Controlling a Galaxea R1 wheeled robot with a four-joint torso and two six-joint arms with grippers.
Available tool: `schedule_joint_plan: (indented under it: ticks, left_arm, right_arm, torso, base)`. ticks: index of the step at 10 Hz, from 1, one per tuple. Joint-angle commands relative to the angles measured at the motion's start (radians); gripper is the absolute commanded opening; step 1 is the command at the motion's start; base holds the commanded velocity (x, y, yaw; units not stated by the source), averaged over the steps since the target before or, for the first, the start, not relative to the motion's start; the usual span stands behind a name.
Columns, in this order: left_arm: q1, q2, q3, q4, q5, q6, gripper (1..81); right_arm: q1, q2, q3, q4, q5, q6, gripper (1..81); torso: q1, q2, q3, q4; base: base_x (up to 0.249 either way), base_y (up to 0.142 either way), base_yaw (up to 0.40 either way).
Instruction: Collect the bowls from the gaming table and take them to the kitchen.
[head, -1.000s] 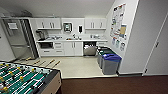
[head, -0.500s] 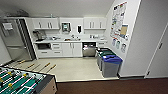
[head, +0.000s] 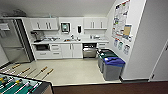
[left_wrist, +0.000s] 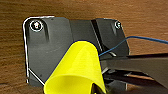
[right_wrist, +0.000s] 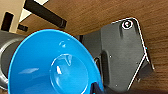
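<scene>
a bright room with white cupboards (head: 45, 24) up on the back wall and more below a white counter (head: 72, 40) with a sink (head: 68, 40). a tall grey fridge (head: 13, 41) stands at one side. three bins (head: 113, 68) — one with a blue lid — sit by a white wall with posters (head: 121, 18). the floor (head: 72, 71) is pale, then dark wood close up.

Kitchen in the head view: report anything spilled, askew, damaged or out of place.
Nothing stands out. The white cabinets are shut, the countertop looks tidy, and the three lidded bins stand upright against the wall at the right. No spill shows on the floor. The appliance under the counter is too blurred to judge.
</scene>
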Motion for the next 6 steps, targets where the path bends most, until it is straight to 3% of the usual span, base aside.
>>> schedule_joint_plan:
  ticks: [1, 6]
  left_arm:
    - [-0.045, -0.018, 0.011, 0.012, 0.052, 0.010, 1.0]
    - [-0.045, -0.016, 0.011, 0.012, 0.052, 0.010, 1.0]
  right_arm:
    - [0.027, -0.041, 0.020, -0.023, -0.038, -0.002, 1.0]
    - [0.027, -0.039, 0.021, -0.023, -0.038, -0.002, 1.0]
  torso:
    - [0.000, 0.000, 0.000, 0.000]
    - [0.000, 0.000, 0.000, 0.000]
  base:
    - [0.253, 0.000, 0.000]
    - [0.253, 0.000, 0.000]
